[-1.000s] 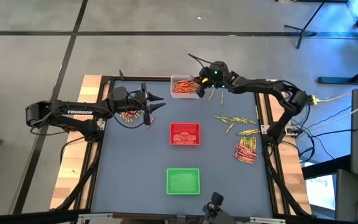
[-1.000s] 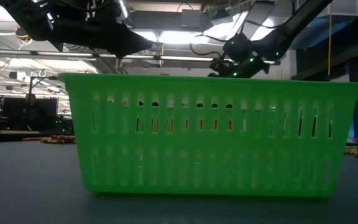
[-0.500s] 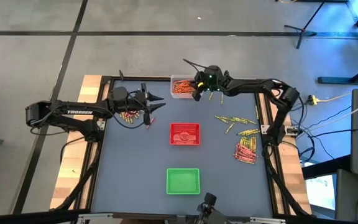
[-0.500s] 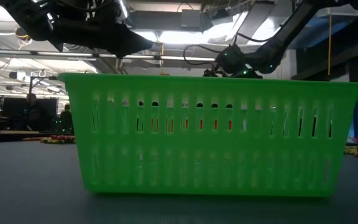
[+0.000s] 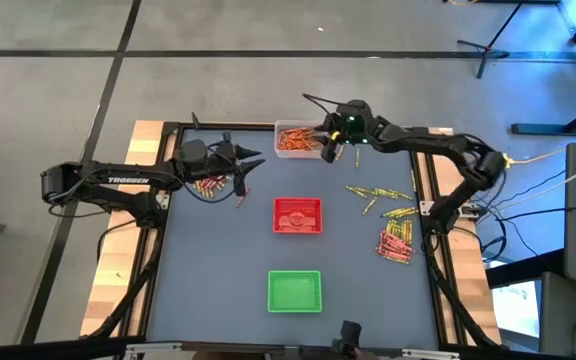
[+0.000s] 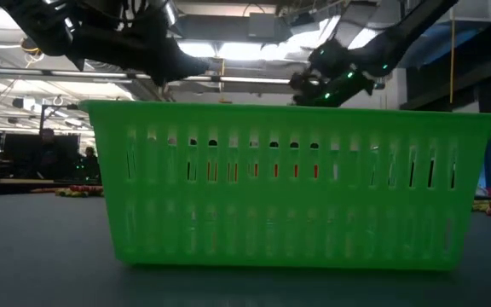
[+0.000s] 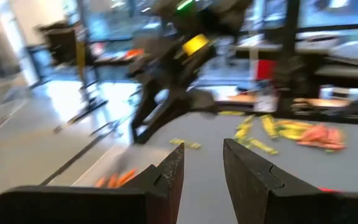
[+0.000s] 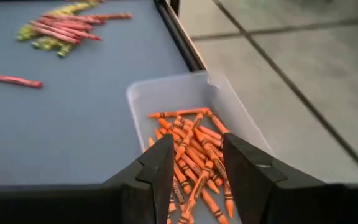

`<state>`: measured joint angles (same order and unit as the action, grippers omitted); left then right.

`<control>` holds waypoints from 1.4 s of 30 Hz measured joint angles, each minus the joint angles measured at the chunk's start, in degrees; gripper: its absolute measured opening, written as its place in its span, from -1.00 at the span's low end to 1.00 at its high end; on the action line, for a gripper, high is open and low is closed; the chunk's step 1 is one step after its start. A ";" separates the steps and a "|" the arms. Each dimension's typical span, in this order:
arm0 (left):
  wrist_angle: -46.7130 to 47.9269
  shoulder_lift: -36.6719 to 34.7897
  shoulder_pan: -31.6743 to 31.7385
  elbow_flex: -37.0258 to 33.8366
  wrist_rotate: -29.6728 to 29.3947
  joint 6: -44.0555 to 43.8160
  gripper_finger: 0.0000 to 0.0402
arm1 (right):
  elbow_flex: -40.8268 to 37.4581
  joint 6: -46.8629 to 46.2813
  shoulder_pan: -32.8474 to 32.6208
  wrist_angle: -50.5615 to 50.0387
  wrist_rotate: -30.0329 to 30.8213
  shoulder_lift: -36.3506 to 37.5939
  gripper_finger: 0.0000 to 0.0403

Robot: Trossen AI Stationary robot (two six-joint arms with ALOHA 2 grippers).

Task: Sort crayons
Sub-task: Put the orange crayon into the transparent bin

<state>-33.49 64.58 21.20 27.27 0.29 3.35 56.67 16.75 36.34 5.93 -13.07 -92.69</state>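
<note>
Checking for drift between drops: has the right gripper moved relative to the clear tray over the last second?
Yes, slightly. The right gripper reached further over the clear tray, then drew back to its right edge.

Floor: grey concrete is lying around the table, with dark lines crossing it.
Ceiling lights: bright strips are shining overhead.
Tripod stand: dark legs are standing on the floor, far from the table.
Desks: dim workstations are showing far behind.

Even overhead light in the high view, backlit low view, motion-blurred left wrist view
</note>
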 joint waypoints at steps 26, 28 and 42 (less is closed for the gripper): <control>52.57 8.65 23.92 17.79 -13.06 -12.30 -0.52 | -24.50 3.05 0.00 32.90 0.40 18.63 -0.32; 55.84 11.94 26.69 19.50 -11.59 -12.80 -0.52 | -24.50 3.04 0.01 32.72 0.40 18.63 -0.32; 71.88 28.59 37.32 26.88 -10.66 -13.59 -0.52 | -24.50 3.04 0.04 29.41 0.40 18.61 -0.32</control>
<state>38.39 93.17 58.52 54.14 -10.37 -10.23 32.16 19.79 36.38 35.34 -12.67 -74.08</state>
